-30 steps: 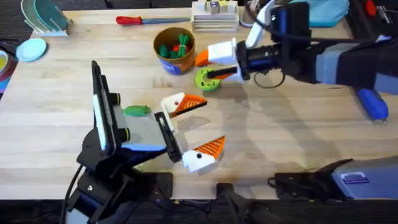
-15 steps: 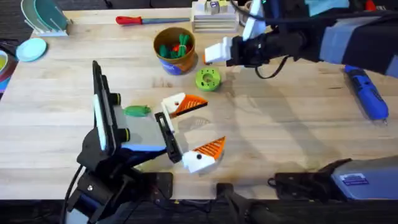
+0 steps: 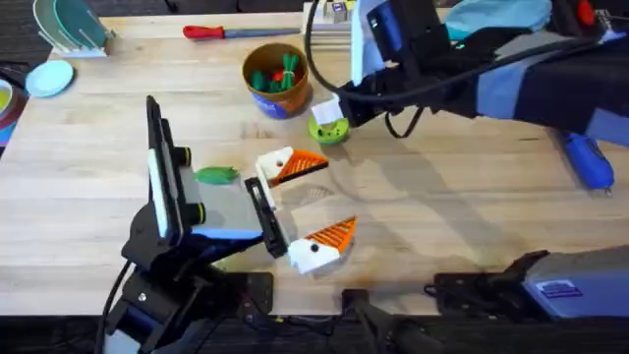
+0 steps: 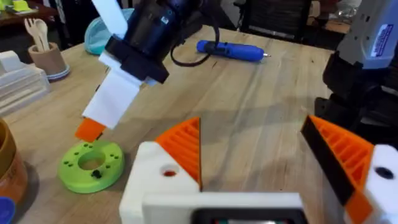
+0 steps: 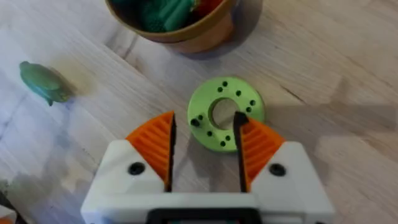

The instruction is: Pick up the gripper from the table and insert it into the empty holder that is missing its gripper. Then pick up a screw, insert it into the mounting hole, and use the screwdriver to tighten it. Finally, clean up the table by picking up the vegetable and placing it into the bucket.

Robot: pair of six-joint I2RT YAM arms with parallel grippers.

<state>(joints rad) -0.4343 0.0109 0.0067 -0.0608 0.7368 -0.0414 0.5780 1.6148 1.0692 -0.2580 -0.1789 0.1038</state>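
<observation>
Right tool (image 5: 205, 149) spread above green disc (image 5: 225, 113), beside bucket (image 3: 276, 100) of toy vegetables.

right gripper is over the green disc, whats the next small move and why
Probably lower the right gripper a little and centre it on the black screw standing in the green disc: its fingers are open just above the disc, not yet around the screw.

Green vegetable (image 3: 215, 174) flat beside bucket (image 3: 276, 103)
</observation>
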